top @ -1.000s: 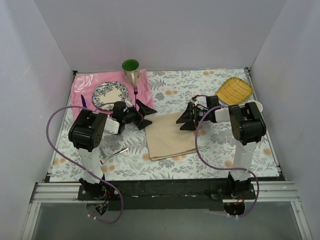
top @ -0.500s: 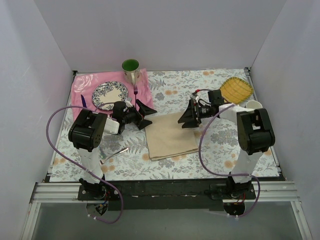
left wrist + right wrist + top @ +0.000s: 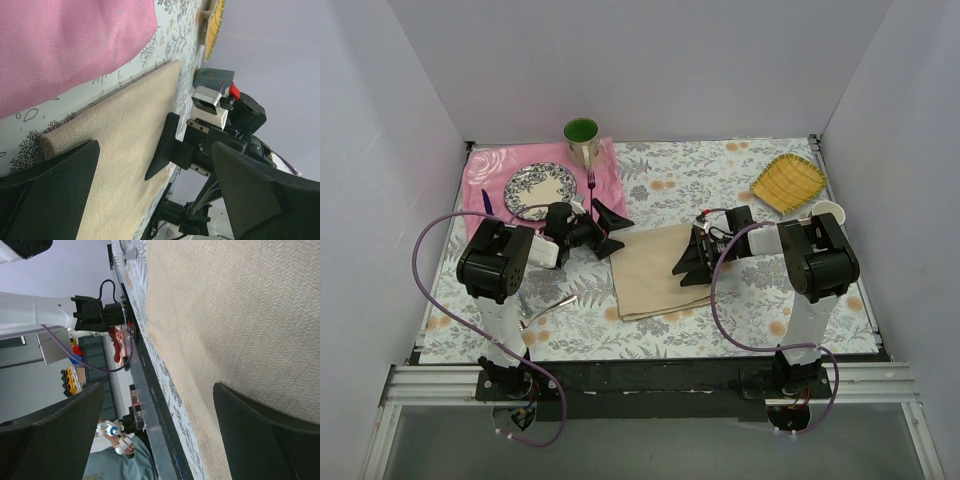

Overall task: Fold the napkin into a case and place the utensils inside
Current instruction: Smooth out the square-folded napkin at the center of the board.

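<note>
The beige napkin [image 3: 655, 272] lies flat on the floral tablecloth between the arms, folded along its left edge [image 3: 115, 150]. My left gripper [image 3: 610, 232] hangs open just off the napkin's far left corner, nothing between its fingers [image 3: 155, 195]. Over the napkin's right edge my right gripper [image 3: 688, 262] stands open and low, with bare cloth [image 3: 225, 315] between its fingers [image 3: 160, 435]. A pale metal utensil [image 3: 548, 306] lies left of the napkin beside the left arm. Its blunt end shows in the right wrist view. The spoon is not visible.
A pink mat [image 3: 495, 165] at the back left carries a patterned plate [image 3: 539, 190], a purple fork [image 3: 591, 181] and a dark purple utensil [image 3: 486, 203]. A green-lined cup [image 3: 582, 138] stands behind it. A yellow dish [image 3: 788, 181] and a white cup [image 3: 828, 212] sit at the right.
My right gripper has come nearer, from beyond the napkin's far right corner to over its right edge. The left arm has not moved.
</note>
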You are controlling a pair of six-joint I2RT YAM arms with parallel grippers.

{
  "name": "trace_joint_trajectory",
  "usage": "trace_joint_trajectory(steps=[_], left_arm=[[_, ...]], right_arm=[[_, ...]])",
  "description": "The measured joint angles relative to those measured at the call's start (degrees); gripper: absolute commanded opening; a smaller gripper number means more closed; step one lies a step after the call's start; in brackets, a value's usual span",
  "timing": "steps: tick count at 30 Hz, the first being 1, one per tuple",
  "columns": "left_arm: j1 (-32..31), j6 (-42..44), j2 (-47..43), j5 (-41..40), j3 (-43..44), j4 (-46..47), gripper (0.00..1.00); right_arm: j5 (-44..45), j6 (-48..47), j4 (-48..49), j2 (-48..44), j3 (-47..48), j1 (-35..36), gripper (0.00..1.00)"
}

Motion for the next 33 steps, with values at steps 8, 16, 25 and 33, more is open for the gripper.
trace_joint_trajectory(steps=[8, 16, 25, 33], left_arm=[[0.00, 0.37, -0.11, -0.07, 0.00, -0.24, 0.98], [0.00, 0.55, -0.11, 0.00, 0.00, -0.20, 0.98], [0.00, 0.61, -0.13, 0.00, 0.00, -0.24, 0.98], [0.00, 0.98, -0.28, -0.04, 0.00, -0.50, 0.98]], right_arm=[[-2.19, -11.82, -9.81, 0.28, 1.03, -3.45, 0.99], [-1.18, -20.83, -21.62, -1.42, 3.61, -5.11, 0.99], [-1.66, -9.88, -10.82, -10.58, 2.62, 4.02, 0.99], [-0.11, -9.79, -8.17, -5.57, -3.98, 4.13, 0.99]])
